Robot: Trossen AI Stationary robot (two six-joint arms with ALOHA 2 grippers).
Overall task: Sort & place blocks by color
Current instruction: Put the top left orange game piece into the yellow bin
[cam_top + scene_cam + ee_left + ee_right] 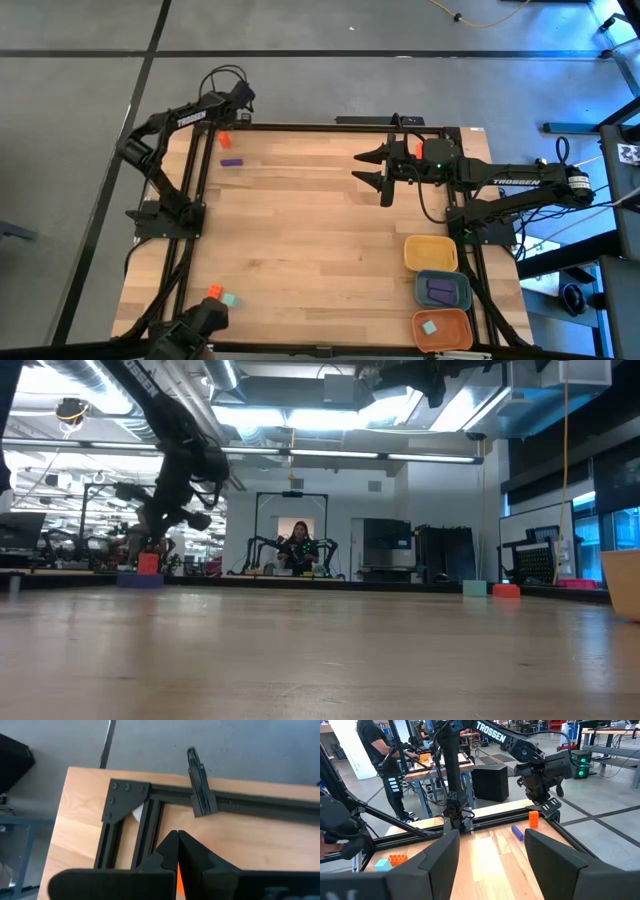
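An orange-red block stands on the table's far left corner, with a purple bar lying just on its near side. My left gripper hangs shut close over that block, pointing steeply down; a sliver of orange shows under its fingers. From the right wrist view the left gripper sits just above the block, beside the purple bar. Another orange-red block and a teal one rest near the front left. My right gripper waits open, held level above the far middle. My left gripper's shut fingertips are right above the orange-red block's top. Whether they touch it I cannot tell, because the fingers themselves cover the spot. The block stands upright on the table.
Three rounded trays line the front right: yellow, blue-grey holding purple blocks, orange holding a teal block. A black frame rail runs along the far edge, with a corner bracket. Bare wood fills the middle.
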